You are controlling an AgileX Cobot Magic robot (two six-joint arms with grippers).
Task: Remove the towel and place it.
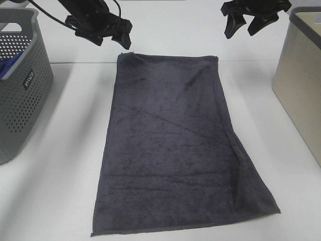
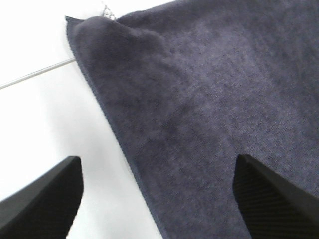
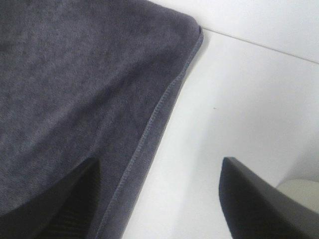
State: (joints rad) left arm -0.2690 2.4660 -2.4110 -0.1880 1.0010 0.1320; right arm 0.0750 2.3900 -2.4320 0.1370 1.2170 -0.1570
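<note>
The dark charcoal-grey towel (image 1: pixel 173 145) lies spread flat on the white table, its long side running from far to near. Above its far left corner hangs my left gripper (image 1: pixel 122 36), open with nothing between its fingers. The left wrist view shows that corner of the towel (image 2: pixel 199 99) slightly humped, with the gripper (image 2: pixel 157 199) spread over the hem. My right gripper (image 1: pixel 246 25) hovers above and just beyond the far right corner, open and empty. In the right wrist view the towel (image 3: pixel 84 84) and its stitched hem lie under the gripper (image 3: pixel 159 199).
A grey perforated basket (image 1: pixel 22 85) holding a blue cloth (image 1: pixel 7 68) stands at the left edge. A beige bin (image 1: pixel 298 80) stands at the right edge; its corner (image 3: pixel 299 191) shows in the right wrist view. A seam in the table (image 2: pixel 35 73) runs past the towel's far end.
</note>
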